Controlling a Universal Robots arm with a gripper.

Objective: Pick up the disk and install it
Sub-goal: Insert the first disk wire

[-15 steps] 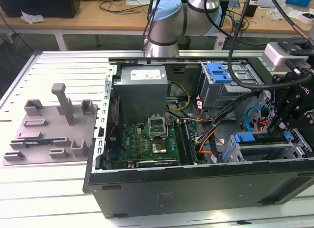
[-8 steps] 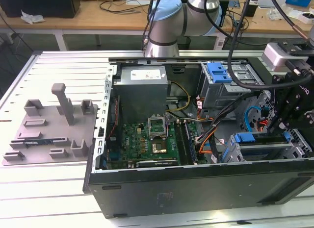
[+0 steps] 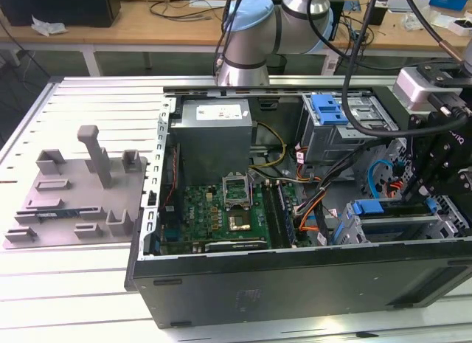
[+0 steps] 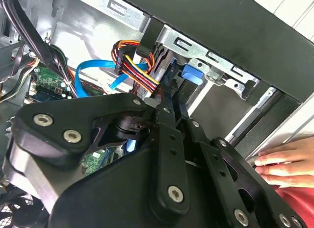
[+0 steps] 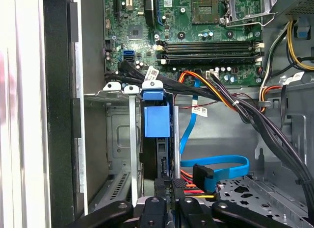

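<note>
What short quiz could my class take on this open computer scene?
1. True or false: the computer case lies with its side open.
2. What lies to the exterior view's left of the case? A) grey plastic fixture B) keyboard C) monitor
3. Fill in: in the second wrist view, a person's ____ lies beside the case.
Key: 1 true; 2 A; 3 hand.

The gripper is cut off by the bottom edge of the first wrist view, its fingertips buried against the disk (mostly hidden inside the cage).
</note>
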